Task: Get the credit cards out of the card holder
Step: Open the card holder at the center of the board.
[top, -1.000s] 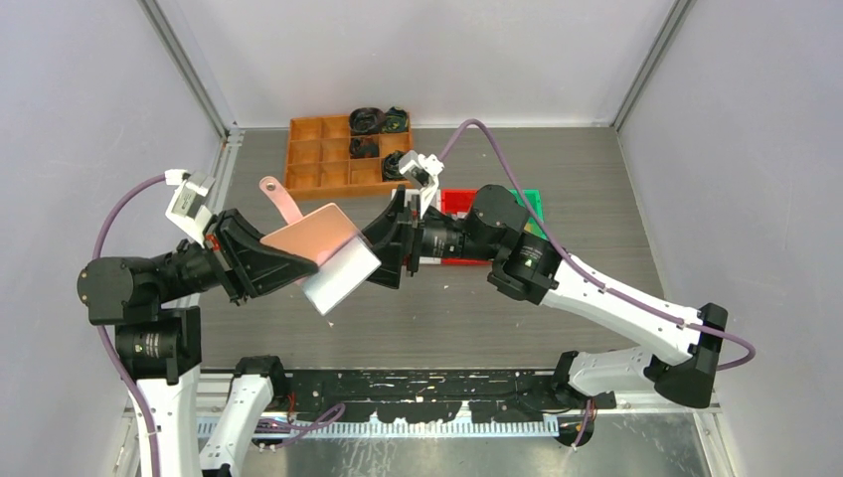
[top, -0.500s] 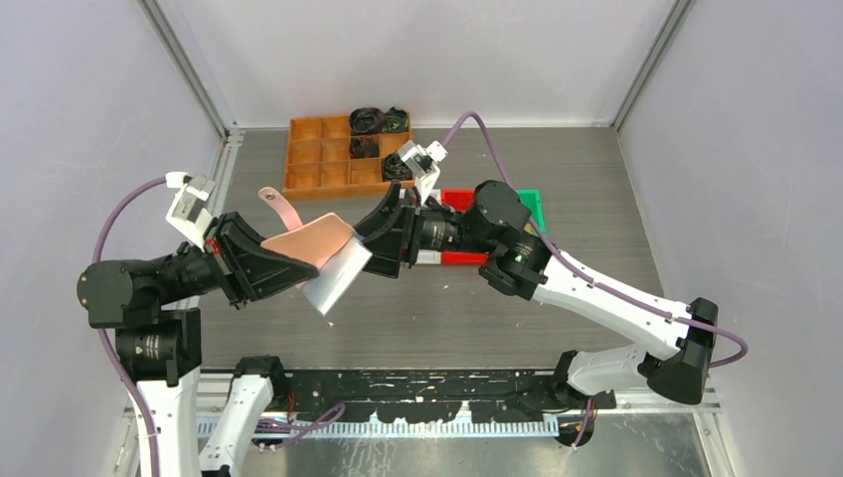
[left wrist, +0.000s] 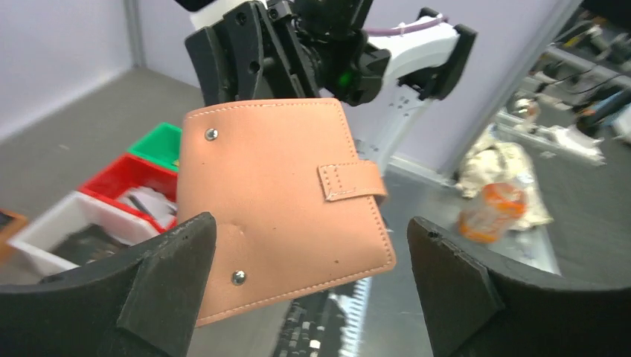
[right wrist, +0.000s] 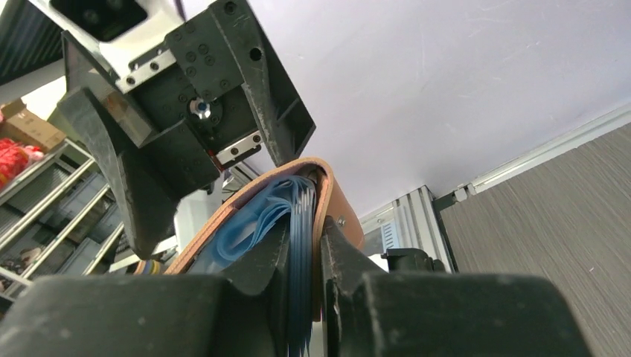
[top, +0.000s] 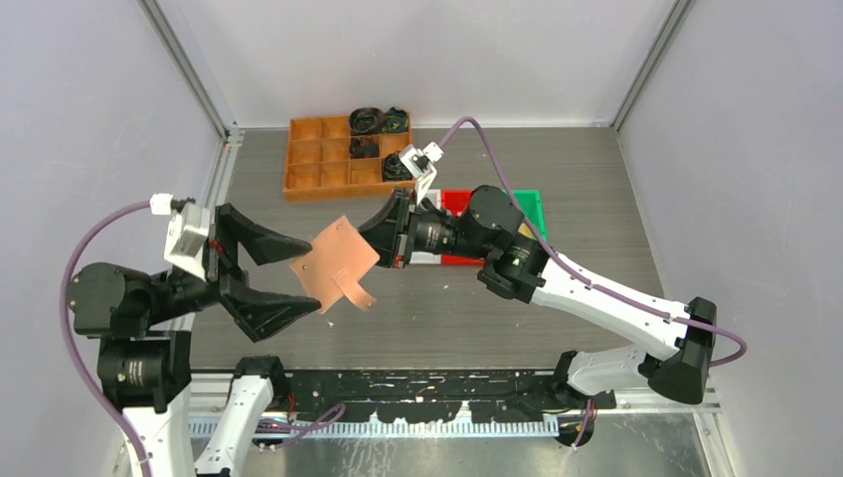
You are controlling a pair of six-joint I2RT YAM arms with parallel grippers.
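Above table [top: 596,199] — right tool [top: 381,243] clamped on card holder [top: 336,263]; left tool [top: 310,272] wide open, empty.

Grey surface [top: 596,174]: orange compartment tray [top: 316,171] at 11 o'clock; red bin [top: 459,202], with green bin [top: 534,203] at its 3 o'clock.

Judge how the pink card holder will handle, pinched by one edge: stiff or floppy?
Probably fairly stiff: the card holder looks flat with only the right gripper pinching one edge. Its strap tab sticks out unfastened, so it may flap or snag. The blue sleeves fan out inside, so it could gape open.
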